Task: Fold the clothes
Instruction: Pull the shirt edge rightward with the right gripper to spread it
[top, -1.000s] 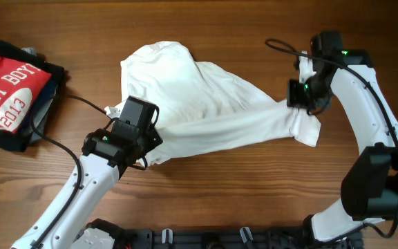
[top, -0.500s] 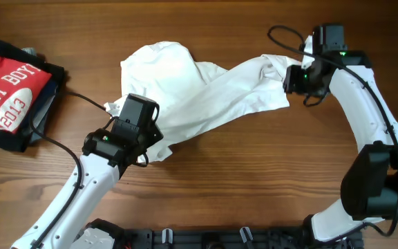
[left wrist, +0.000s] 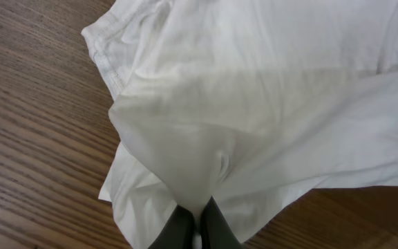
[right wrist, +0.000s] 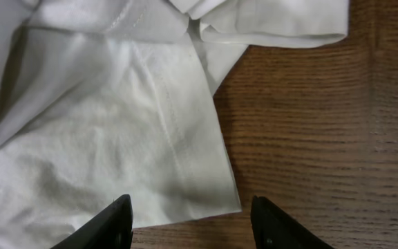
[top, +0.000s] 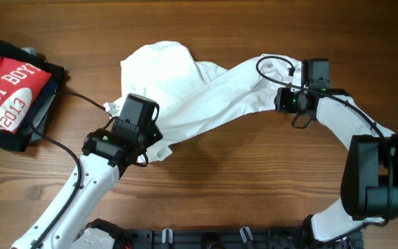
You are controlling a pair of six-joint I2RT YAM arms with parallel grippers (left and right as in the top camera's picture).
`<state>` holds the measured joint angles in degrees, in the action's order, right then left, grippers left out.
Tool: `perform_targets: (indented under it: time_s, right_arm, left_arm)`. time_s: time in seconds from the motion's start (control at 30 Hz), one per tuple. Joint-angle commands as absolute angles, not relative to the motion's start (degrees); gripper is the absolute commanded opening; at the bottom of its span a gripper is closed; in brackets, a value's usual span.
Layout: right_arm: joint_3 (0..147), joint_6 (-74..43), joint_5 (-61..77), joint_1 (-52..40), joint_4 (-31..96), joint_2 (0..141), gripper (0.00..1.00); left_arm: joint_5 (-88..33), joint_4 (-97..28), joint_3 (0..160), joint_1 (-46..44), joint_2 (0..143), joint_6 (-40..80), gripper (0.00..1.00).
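Note:
The clothes, a plain white T-shirt, lie crumpled across the middle of the wooden table, with one long band running right. My left gripper is at the shirt's lower left edge. In the left wrist view that gripper is shut on a raised pinch of the white fabric. My right gripper hovers at the band's right end. In the right wrist view it stands open, empty, just above a stitched hem corner of the shirt.
A pile of folded garments topped by a red shirt with white lettering lies at the far left edge. Black cables trail from the left arm over the table. Bare wood lies right of the hem.
The right gripper carried the shirt's right end down, opened and let it go. That end now lies flat. The left gripper has kept its pinch in place.

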<state>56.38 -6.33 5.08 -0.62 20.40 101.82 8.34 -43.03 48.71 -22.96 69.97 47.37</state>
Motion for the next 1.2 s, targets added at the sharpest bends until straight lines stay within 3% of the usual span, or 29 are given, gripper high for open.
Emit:
perform_targets:
  time_s: [0.0, 0.17, 0.23, 0.3, 0.33, 0.57, 0.8, 0.93, 1.17]
  right_arm:
    - [55.8, -6.0, 5.8, -1.7, 19.1, 106.8, 0.56]
    - [55.8, -6.0, 5.9, -3.1, 17.4, 111.5, 0.54]
    - [55.8, -6.0, 5.8, -3.4, 18.2, 111.5, 0.39]
    - [55.8, -6.1, 5.0, -3.3, 20.0, 111.5, 0.08]
    - [55.8, -6.2, 3.7, -3.3, 20.9, 111.5, 0.04]
    - [59.1, -12.2, -2.6, -2.4, 33.0, 109.2, 0.04]
    - [60.2, -18.5, -10.2, 9.2, 45.3, 93.9, 0.04]
    - [60.1, -18.0, -9.0, 10.7, 48.1, 92.4, 0.04]
    - [60.1, -25.5, -19.4, 15.5, 51.7, 92.4, 0.04]
  left_arm:
    - [9.7, -42.9, 48.8, -22.7, 70.0, 46.7, 0.04]
    - [9.7, -42.9, 48.8, -22.7, 70.0, 46.7, 0.04]
    - [9.7, -42.9, 48.8, -22.7, 70.0, 46.7, 0.04]
    - [9.7, -42.9, 48.8, -22.7, 70.0, 46.7, 0.04]
    - [9.7, -42.9, 48.8, -22.7, 70.0, 46.7, 0.04]
    - [9.7, -42.9, 48.8, -22.7, 70.0, 46.7, 0.04]
    - [9.7, -42.8, 48.8, -22.7, 70.2, 46.7, 0.04]
    - [9.5, -42.7, 48.8, -22.7, 72.0, 46.7, 0.04]
    - [-6.9, -40.3, 48.8, -24.2, 77.7, 46.7, 0.04]
